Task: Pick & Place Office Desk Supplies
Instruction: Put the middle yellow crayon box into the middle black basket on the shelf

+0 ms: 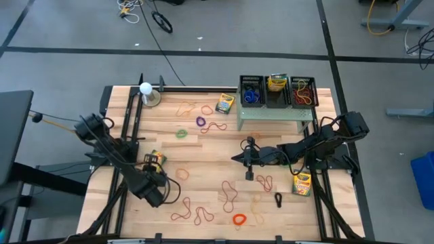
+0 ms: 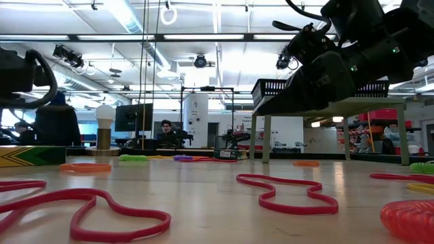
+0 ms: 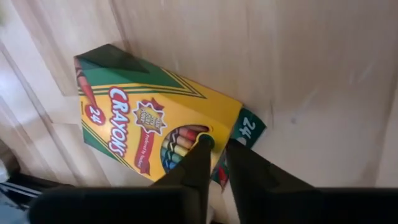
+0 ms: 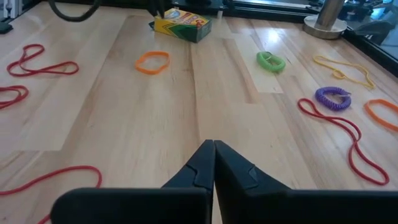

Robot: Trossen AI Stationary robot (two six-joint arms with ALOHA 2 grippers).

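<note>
Wooden table (image 1: 203, 146) lying strewn with bands, left gripper (image 3: 216, 144) narrowing its fingers beside crayon box (image 3: 149, 124), right gripper (image 4: 214, 148) hovering pinched shut, holding nothing.

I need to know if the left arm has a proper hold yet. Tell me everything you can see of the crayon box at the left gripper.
The crayon box is a yellow and green cardboard pack printed "CRAYONS" and "24", with a window showing coloured crayons. It lies flat on the wooden table near its left edge. One end flap hangs open. The left gripper has its two dark fingers nearly together at that flap end, one tip on the box's window face. Whether they pinch the flap cannot be told.
</note>
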